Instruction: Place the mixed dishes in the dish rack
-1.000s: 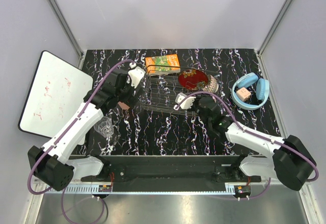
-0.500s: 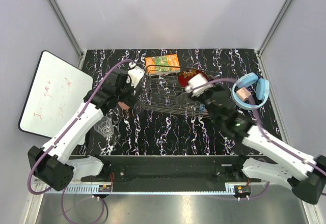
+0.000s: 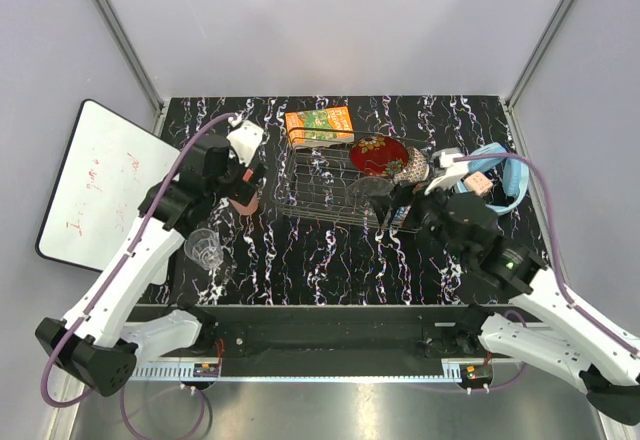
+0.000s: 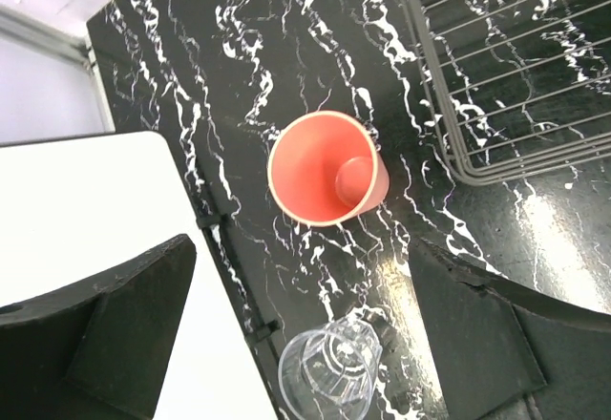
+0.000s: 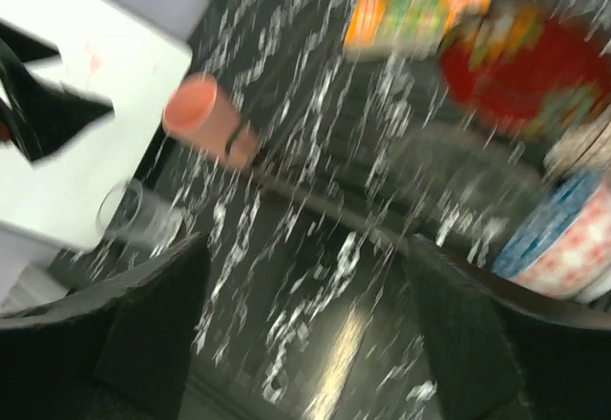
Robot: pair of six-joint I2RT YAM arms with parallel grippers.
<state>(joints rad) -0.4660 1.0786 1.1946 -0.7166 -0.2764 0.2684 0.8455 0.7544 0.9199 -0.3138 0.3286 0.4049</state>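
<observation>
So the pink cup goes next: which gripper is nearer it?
Left. The left gripper hangs above the salmon-pink cup; the right gripper is at the opposite end of the dish rack.

The salmon-pink cup (image 4: 325,167) and clear drinking glass (image 4: 325,374) are sitting left of the wire dish rack (image 3: 320,175) — the red floral plate (image 3: 378,153) is resting inside.

A black desk (image 3: 330,260) veined with white stood between pale grey walls (image 3: 330,20). Aluminium posts (image 3: 120,30) marked the far corners, and a whiteboard (image 3: 100,180) lay beside its left edge.
</observation>
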